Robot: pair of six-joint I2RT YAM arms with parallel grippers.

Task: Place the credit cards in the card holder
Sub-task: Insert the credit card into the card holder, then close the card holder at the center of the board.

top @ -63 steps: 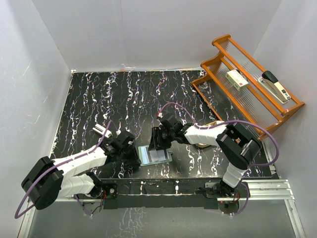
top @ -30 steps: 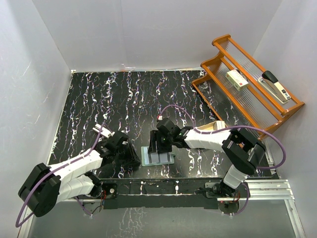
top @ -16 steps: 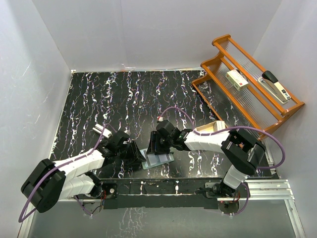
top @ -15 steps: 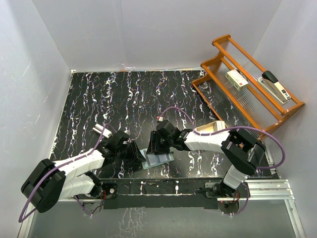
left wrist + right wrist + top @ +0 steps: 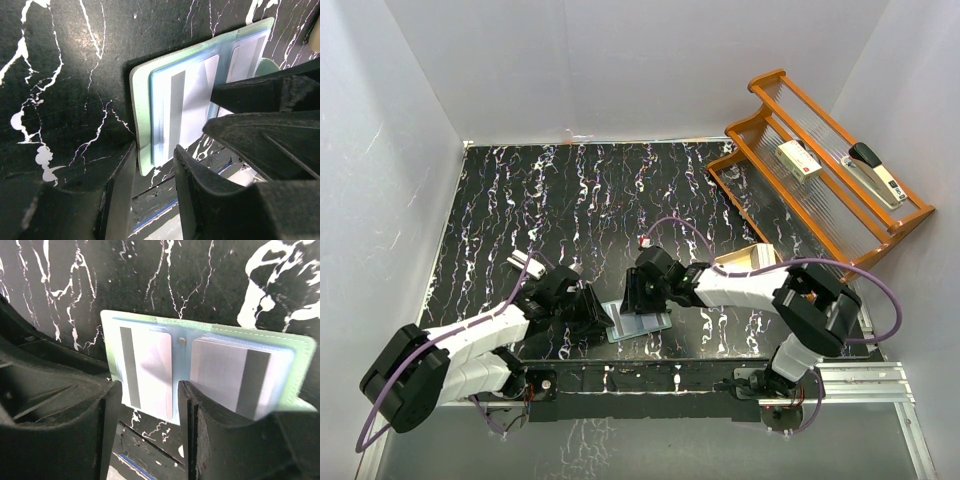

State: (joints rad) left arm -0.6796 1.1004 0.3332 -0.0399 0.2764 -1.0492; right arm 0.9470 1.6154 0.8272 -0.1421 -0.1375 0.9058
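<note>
The card holder [image 5: 642,323] is a sage-green wallet lying open near the table's front edge, paler blue inside. It also shows in the left wrist view [image 5: 142,110] and the right wrist view [image 5: 295,370]. Two pale credit cards with grey stripes lie on its two halves, one [image 5: 150,372] on the left and one [image 5: 232,377] on the right. My left gripper [image 5: 601,314] is open, its fingers [image 5: 122,185] either side of the wallet's near corner. My right gripper [image 5: 632,297] is open, its fingers [image 5: 111,425] straddling the left card's lower edge.
A wooden rack [image 5: 760,130] stands at the back right, holding a stapler [image 5: 876,172] and a white box [image 5: 798,160]. A tan cream object [image 5: 748,258] sits behind my right arm. The table's front edge and metal rail [image 5: 670,378] run just below the wallet.
My left gripper has stayed at the wallet's left end. My right gripper has shifted a little toward the front over the wallet. The wallet has turned slightly.
</note>
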